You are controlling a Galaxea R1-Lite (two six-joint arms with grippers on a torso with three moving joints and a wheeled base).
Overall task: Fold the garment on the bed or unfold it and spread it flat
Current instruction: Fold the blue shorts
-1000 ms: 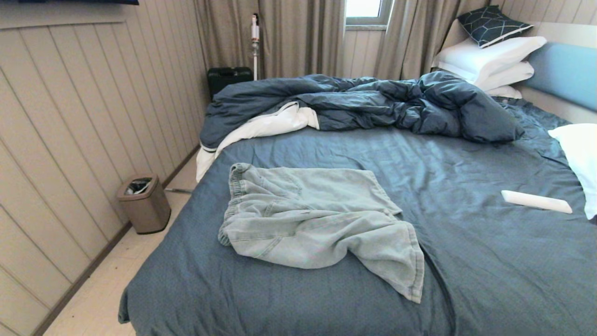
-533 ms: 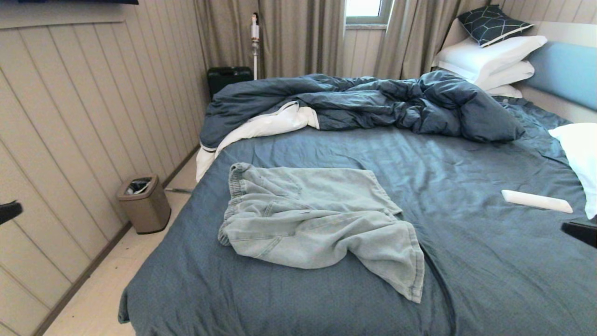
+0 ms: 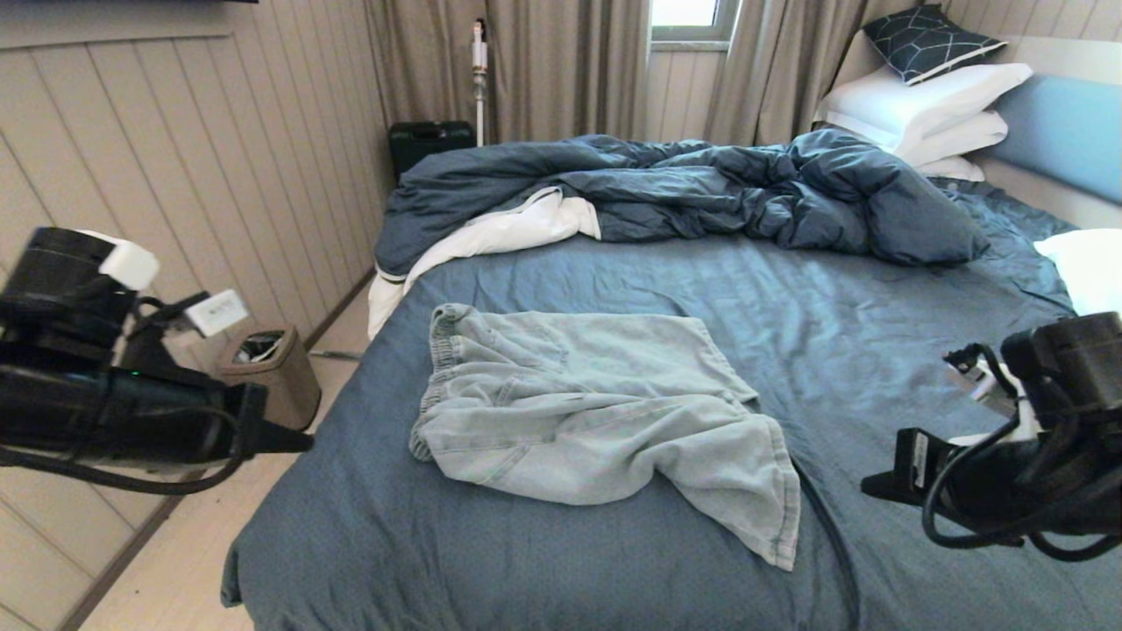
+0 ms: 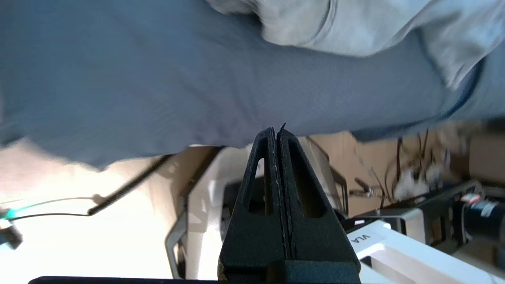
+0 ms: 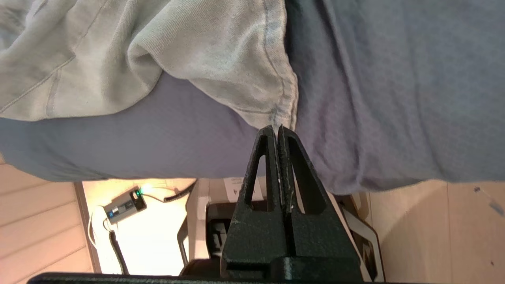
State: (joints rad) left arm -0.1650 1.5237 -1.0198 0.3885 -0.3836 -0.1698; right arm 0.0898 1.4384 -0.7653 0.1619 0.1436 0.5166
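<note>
With both grippers, left and right, pressed shut and empty, you're only approaching the rumpled denim shorts mid-bed, at 12 o'clock; open them first.

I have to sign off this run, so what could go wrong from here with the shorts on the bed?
1. Both the left gripper and right gripper have shut fingers; reaching the shorts like that would push cloth, not grasp it.
2. One leg lies crumpled over the other, so a pinch may catch two layers.
3. Pinching deep could snag the bed sheet.
</note>
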